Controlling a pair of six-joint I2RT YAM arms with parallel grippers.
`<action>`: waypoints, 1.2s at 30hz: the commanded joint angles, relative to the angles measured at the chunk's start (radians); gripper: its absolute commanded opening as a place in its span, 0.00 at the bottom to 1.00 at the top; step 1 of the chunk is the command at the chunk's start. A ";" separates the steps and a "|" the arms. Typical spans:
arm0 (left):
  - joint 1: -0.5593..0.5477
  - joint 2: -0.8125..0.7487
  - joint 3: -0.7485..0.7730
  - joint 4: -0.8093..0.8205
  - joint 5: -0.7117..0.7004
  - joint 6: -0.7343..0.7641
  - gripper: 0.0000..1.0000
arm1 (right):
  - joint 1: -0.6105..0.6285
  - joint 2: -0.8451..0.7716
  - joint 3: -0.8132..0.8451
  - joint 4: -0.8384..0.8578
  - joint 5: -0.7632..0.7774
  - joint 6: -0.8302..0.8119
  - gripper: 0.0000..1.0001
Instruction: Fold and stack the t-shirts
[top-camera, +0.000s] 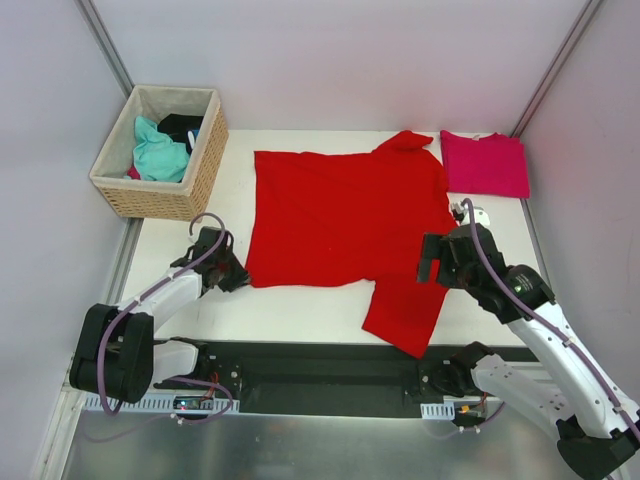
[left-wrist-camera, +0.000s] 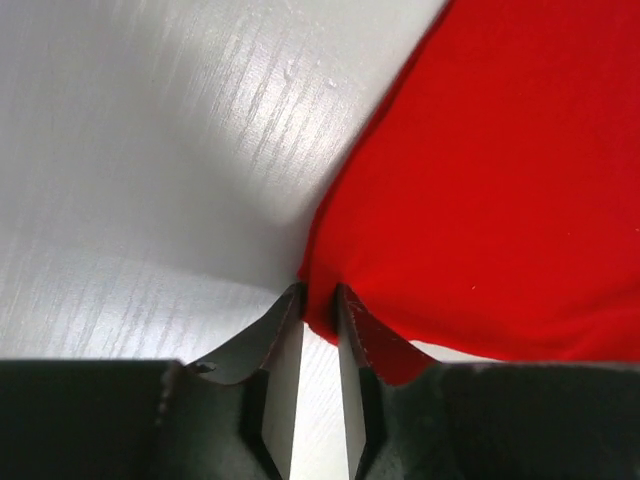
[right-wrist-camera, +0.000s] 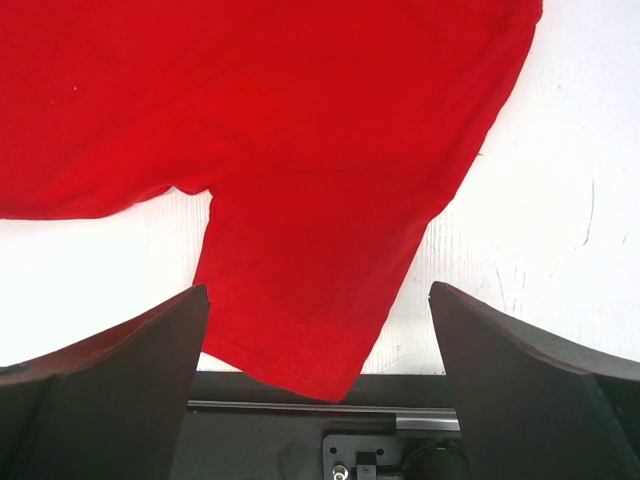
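The red t-shirt (top-camera: 340, 215) lies spread flat on the white table, one sleeve (top-camera: 405, 315) hanging over the near edge. The magenta-pink t-shirt (top-camera: 485, 163) lies folded at the far right. My left gripper (top-camera: 237, 277) is shut on the red shirt's near left corner (left-wrist-camera: 321, 312), low on the table. My right gripper (top-camera: 432, 262) is open and empty, held above the shirt's right side; in the right wrist view the near sleeve (right-wrist-camera: 300, 310) lies between its fingers, well below them.
A woven wicker basket (top-camera: 160, 150) with teal and dark clothes stands at the far left corner. A black rail (top-camera: 320, 365) runs along the table's near edge. Grey walls close in both sides.
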 joint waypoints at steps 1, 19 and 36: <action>0.014 0.012 -0.025 -0.011 0.012 0.017 0.11 | 0.002 0.004 -0.002 -0.010 0.015 -0.006 0.96; 0.040 0.044 0.043 -0.009 0.045 0.029 0.00 | 0.006 -0.051 -0.338 -0.014 -0.262 0.215 0.97; 0.045 0.056 0.053 -0.009 0.059 0.024 0.00 | 0.022 -0.140 -0.518 -0.054 -0.479 0.376 0.99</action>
